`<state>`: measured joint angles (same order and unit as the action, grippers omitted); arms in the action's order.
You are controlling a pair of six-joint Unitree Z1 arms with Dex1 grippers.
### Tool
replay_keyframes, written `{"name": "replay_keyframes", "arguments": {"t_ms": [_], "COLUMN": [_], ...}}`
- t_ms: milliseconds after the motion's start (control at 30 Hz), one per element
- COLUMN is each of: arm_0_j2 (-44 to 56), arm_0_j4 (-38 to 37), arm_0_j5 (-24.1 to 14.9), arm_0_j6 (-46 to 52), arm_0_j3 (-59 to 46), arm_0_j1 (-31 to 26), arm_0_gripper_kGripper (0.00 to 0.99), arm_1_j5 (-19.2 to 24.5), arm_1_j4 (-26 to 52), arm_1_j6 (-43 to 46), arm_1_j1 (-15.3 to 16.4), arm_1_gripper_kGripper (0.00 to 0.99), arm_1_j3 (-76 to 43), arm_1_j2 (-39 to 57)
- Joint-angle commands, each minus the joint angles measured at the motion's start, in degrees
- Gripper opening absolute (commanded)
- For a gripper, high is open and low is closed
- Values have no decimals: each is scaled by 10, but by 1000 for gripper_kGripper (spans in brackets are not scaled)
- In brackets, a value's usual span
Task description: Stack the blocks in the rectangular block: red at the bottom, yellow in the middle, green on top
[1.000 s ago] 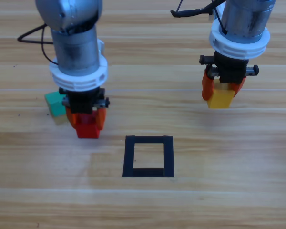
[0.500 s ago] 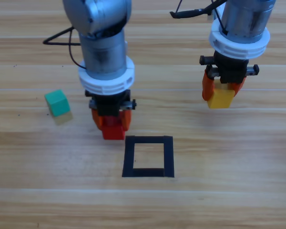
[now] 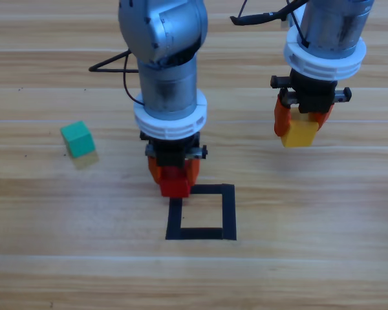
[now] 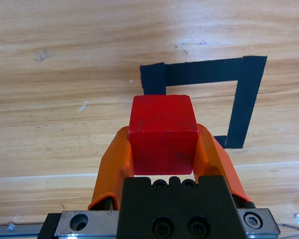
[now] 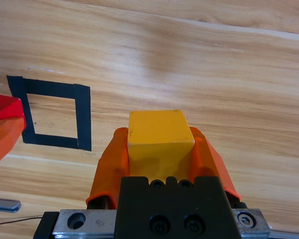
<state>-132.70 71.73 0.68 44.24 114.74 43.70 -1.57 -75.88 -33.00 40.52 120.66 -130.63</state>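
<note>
Carrying the red cube (image 3: 174, 187) clamped in our left fingers (image 3: 173, 175), we should centre it over the bare wood inside the tape square (image 3: 227, 213) before lowering, since it sits over the square's far-left corner. Our right fingers (image 3: 300, 126) grip the yellow cube (image 3: 298, 134) well apart, and the green cube (image 3: 77, 139) lies on the tabletop (image 3: 323, 258) at left.

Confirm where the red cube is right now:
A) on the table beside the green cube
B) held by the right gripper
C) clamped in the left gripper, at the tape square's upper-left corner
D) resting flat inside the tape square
C. The left gripper has its jaws shut on the red cube at the upper-left corner of the black tape square, while the right gripper holds the yellow cube.
</note>
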Motion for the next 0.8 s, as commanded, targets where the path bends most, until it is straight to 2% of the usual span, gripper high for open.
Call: {"name": "replay_keyframes", "arguments": {"t_ms": [33,800], "arm_0_j2": [-41,-73], "arm_0_j4": [-1,0], "arm_0_j5": [7,32], "arm_0_j6": [9,23], "arm_0_j3": [11,54], "arm_0_j1": [25,46], "arm_0_gripper_kGripper": [38,38], "arm_1_j5": [6,8], "arm_1_j4": [-8,-8], "arm_1_j6": [4,7], "arm_1_j1": [-8,-8], "arm_1_gripper_kGripper": [0,0], "arm_1_j3": [-11,-10], "arm_1_j2": [-22,-28]}}
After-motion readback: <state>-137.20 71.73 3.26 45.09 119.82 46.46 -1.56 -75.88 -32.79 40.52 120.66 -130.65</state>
